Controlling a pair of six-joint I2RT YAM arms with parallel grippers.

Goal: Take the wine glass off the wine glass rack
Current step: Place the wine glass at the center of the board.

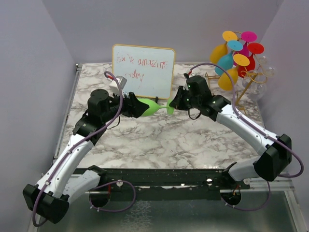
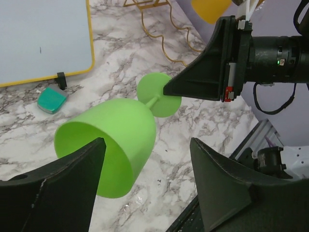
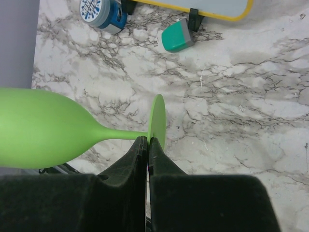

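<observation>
Lying on its side above the surface, the green wine glass is held off the wine glass rack, near the centre of the top view and slightly toward 12 o'clock. Its bowl is pointed to 9 o'clock and its round foot to 3 o'clock. The foot is pinched at its edge by the right gripper, whose jaws are seen pressed together on the thin disc in the right wrist view. The open mouth of the bowl is flanked by the left gripper, whose fingers are spread wide; a clear gap is seen between the bowl and one finger, and whether the other touches it cannot be told.

A yellow-framed whiteboard with red writing is stood at 12 o'clock behind the glass, and a teal eraser is seen on the marble at its foot, beside a blue and white round object. The gold wire rack is placed at 2 o'clock, well apart from the green glass, with several coloured glasses hung on it.
</observation>
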